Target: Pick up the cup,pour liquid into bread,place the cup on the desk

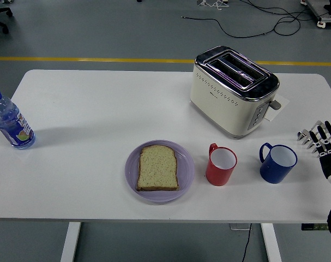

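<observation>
A red cup [221, 165] and a blue cup [277, 162] stand upright side by side on the white table, both handles pointing back-left. A slice of bread [157, 167] lies on a lilac plate [187, 170] left of the red cup. My right hand [320, 136] hovers at the table's right edge, right of the blue cup and apart from it, fingers spread and empty. The left arm is out of view.
A cream toaster [233, 90] stands behind the cups, with a paper under its right end. A water bottle [10, 122] stands at the table's left edge. The table's [89, 114] near edge runs just below the plate.
</observation>
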